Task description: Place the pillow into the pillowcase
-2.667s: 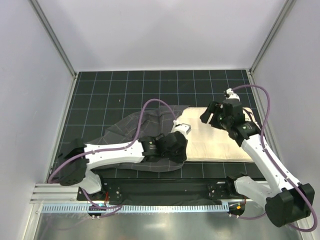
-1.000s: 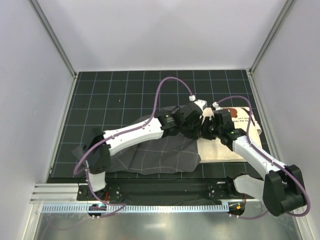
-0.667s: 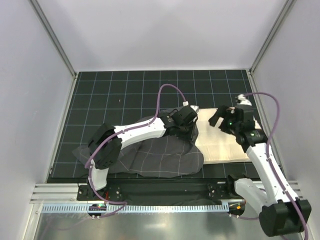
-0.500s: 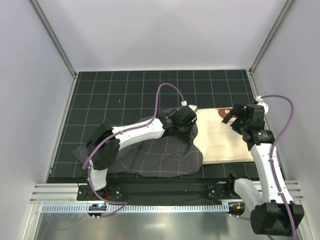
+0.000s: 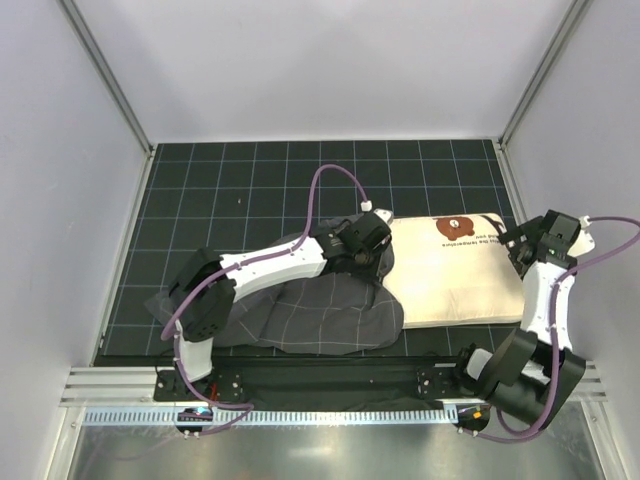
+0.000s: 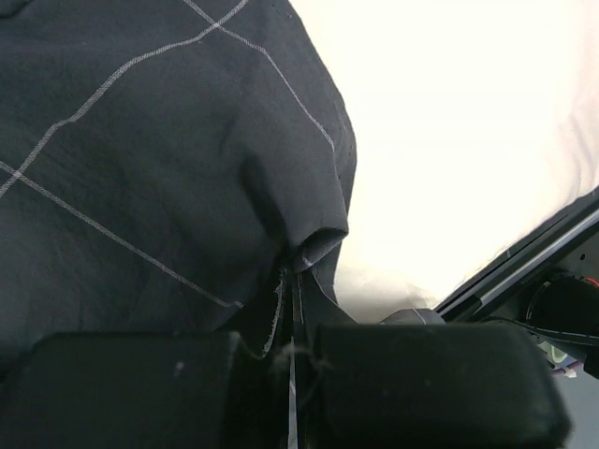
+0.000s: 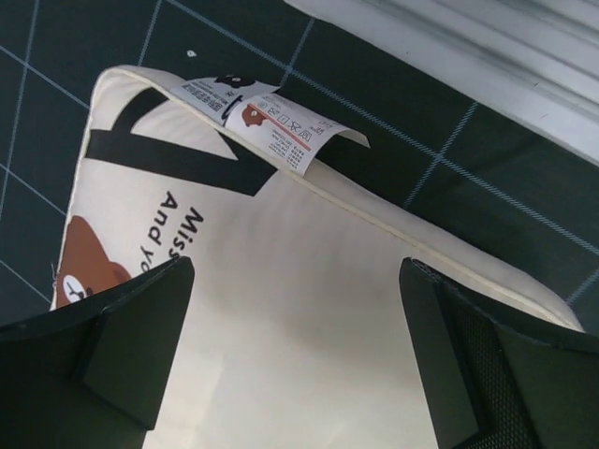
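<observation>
Though in jaws, pillowcase (image 5: 310, 315) at pillow (image 5: 460, 272) edge

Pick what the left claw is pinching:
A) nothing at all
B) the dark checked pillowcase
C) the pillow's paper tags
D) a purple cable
B: in the left wrist view the left claw is shut on a fold of the pillowcase, right beside the cream pillow.
</observation>
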